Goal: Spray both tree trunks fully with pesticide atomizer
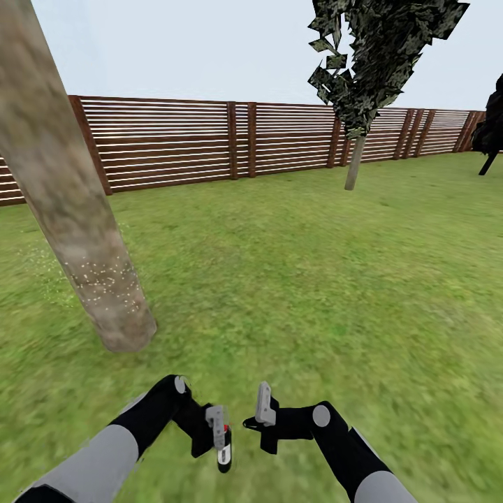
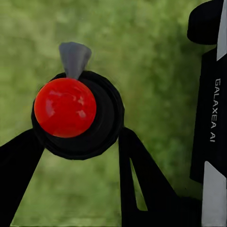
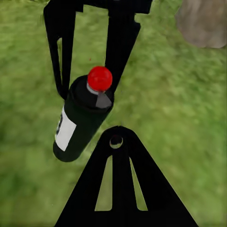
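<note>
Left gripper (image 1: 218, 436), jaws clamped on the pesticide atomizer (image 1: 223, 454); right gripper (image 1: 260, 417) jaws closed. Raise the nozzle toward the bare trunk (image 1: 63, 188).

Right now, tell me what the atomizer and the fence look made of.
Pesticide atomizer: probably plastic; smooth, dark body, glossy red top, pale label. Fence: looks like wood; brown horizontal slats between darker posts. Being a render, both are guesses.

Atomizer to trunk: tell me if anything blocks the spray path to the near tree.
Nothing visible does. The atomizer, shut in the left tool, sits low in front of the robot, and only open lawn lies between it and the trunk, whose lower part already carries white specks.
</note>
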Controlling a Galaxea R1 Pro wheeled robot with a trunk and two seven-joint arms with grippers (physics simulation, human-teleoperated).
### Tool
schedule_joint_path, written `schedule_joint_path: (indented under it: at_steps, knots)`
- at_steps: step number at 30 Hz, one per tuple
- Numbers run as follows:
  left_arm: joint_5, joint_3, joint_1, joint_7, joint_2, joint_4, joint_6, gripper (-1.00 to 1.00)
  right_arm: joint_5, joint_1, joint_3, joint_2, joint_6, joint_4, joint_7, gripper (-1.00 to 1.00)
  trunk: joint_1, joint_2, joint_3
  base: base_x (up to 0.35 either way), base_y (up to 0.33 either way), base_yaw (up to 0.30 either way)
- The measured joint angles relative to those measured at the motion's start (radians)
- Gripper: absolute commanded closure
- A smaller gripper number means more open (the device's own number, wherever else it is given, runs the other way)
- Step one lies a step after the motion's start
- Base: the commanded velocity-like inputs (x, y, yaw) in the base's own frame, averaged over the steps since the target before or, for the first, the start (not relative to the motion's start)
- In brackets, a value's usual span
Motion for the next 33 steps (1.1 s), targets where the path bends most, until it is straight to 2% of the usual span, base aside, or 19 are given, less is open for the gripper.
schedule_joint_path:
  at_steps: [2,3,4,5,7,8,10,11,12,13,14,15,16,17,18,19,21,23,33]
  knots:
    - [-0.003,0.003,0.002,-0.002,0.05,0.003,-0.001,1.0,0.0,0.0,-0.002,-0.001,0.0,0.001,0.0,1.0,0.0,0.0,0.0,0.0,0.0,0.0]
    - [-0.002,0.002,0.006,-0.002,0.075,0.003,-0.001,1.0,0.0,0.0,-0.003,-0.001,0.0,0.001,0.0,-1.0,0.0,0.0,0.0,0.0,0.0,0.0]
    - [0.001,0.002,0.013,-0.002,0.114,0.003,-0.001,1.0,0.0,0.0,-0.005,-0.002,0.0,0.001,0.0,-1.0,0.0,0.0,0.0,0.0,0.0,0.0]
    - [0.0,0.002,0.015,-0.002,0.139,0.004,-0.002,1.0,0.0,0.0,-0.006,-0.002,0.0,0.001,0.0,-1.0,0.0,0.0,0.0,0.0,0.0,0.0]
    - [0.001,0.003,0.022,-0.001,0.174,0.015,-0.011,1.0,0.0,0.0,-0.008,-0.003,0.0,0.004,-0.001,-1.0,0.0,0.0,0.0,0.0,0.0,0.0]
    - [-0.001,0.018,0.027,0.016,0.192,0.03,-0.014,1.0,0.002,0.0,-0.009,-0.006,0.0,0.008,-0.005,-1.0,0.0,0.0,0.0,0.0,0.0,0.0]
    - [0.018,0.106,0.031,0.127,0.223,0.047,-0.017,1.0,0.003,0.001,-0.01,-0.024,-0.002,0.015,-0.018,-1.0,0.0,0.0,0.0,0.0,0.0,0.0]
    - [0.036,0.168,0.034,0.194,0.229,0.073,-0.018,1.0,0.003,0.001,-0.021,-0.041,-0.003,0.031,-0.057,-1.0,0.0,0.0,0.0,0.0,0.0,0.0]
    - [0.071,0.277,0.038,0.309,0.231,0.133,-0.018,1.0,0.003,0.001,-0.076,-0.056,-0.003,0.093,-0.168,-1.0,0.0,0.0,0.0,0.0,0.0,0.0]
    - [0.121,0.372,0.042,0.441,0.234,0.197,-0.025,1.0,0.006,0.001,-0.166,-0.067,-0.005,0.188,-0.308,-1.0,0.0,0.0,0.0,0.0,0.0,0.0]
    - [0.168,0.433,0.045,0.542,0.235,0.245,-0.049,1.0,0.004,0.001,-0.235,-0.075,-0.008,0.261,-0.418,-1.0,0.0,0.0,0.0,0.0,0.0,0.0]
    - [0.22,0.492,0.061,0.651,0.235,0.291,-0.112,1.0,0.005,0.001,-0.305,-0.078,-0.015,0.312,-0.536,-1.0,0.0,0.0,0.0,0.0,0.0,0.0]
    - [0.27,0.538,0.093,0.77,0.231,0.324,-0.207,1.0,0.005,0.001,-0.359,-0.079,-0.025,0.343,-0.662,-1.0,0.0,0.0,0.0,0.0,0.0,0.0]
    - [0.328,0.576,0.147,0.932,0.225,0.353,-0.345,1.0,0.006,0.001,-0.396,-0.076,-0.039,0.393,-0.821,-1.0,0.0,0.0,0.0,0.0,0.0,0.0]
    - [0.389,0.593,0.2,1.076,0.222,0.37,-0.451,1.0,-0.004,0.002,-0.414,-0.072,-0.073,0.462,-0.955,-1.0,0.0,0.0,0.0,0.0,0.0,0.0]
    - [0.457,0.598,0.228,1.15,0.221,0.384,-0.511,1.0,-0.005,0.002,-0.419,-0.069,-0.128,0.523,-1.06,-1.0,0.0,0.0,0.0,0.0,0.0,0.0]
    - [0.596,0.608,0.288,1.213,0.225,0.4,-0.604,1.0,-0.005,0.002,-0.425,-0.067,-0.265,0.636,-1.225,-1.0,0.0,0.0,0.0,0.0,0.0,0.0]
    - [0.658,0.602,0.328,1.228,0.227,0.406,-0.647,1.0,-0.002,0.002,-0.425,-0.068,-0.317,0.678,-1.299,-1.0,0.0,0.0,0.0,0.0,0.0,0.0]
    - [0.672,0.597,0.339,1.232,0.218,0.458,-0.653,1.0,0.002,0.12,-0.423,-0.077,-0.326,0.692,-1.316,-1.0,0.0,0.0,0.0,0.0,0.0,0.0]
